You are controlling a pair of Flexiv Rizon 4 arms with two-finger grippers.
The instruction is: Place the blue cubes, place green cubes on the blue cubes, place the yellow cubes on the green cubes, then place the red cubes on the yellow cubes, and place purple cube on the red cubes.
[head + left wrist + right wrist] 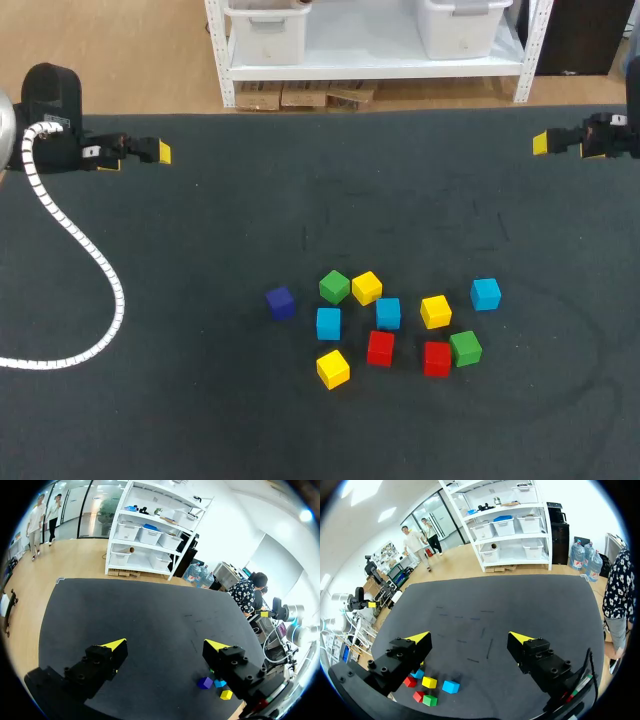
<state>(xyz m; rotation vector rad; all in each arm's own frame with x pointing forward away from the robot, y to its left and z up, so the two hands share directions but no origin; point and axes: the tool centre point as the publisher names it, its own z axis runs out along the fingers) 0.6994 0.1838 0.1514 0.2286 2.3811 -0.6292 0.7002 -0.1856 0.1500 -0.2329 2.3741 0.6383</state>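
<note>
- Left tool (160,152) hangs by the far left corner of the dark matte surface (200,400), yellow-tipped fingers wide apart.
- Right tool (541,143), same deal at the far right corner, fingers spread too.
- The small cubes all sit straight on the surface in one loose bunch toward the near edge, a bit right of middle: three light blue cubes (388,313), two green cubes (334,287), three yellow cubes (435,311), two red cubes (380,348).
- The dark purple cube (280,302) sits at the bunch's left end, slightly apart from the others.
</note>
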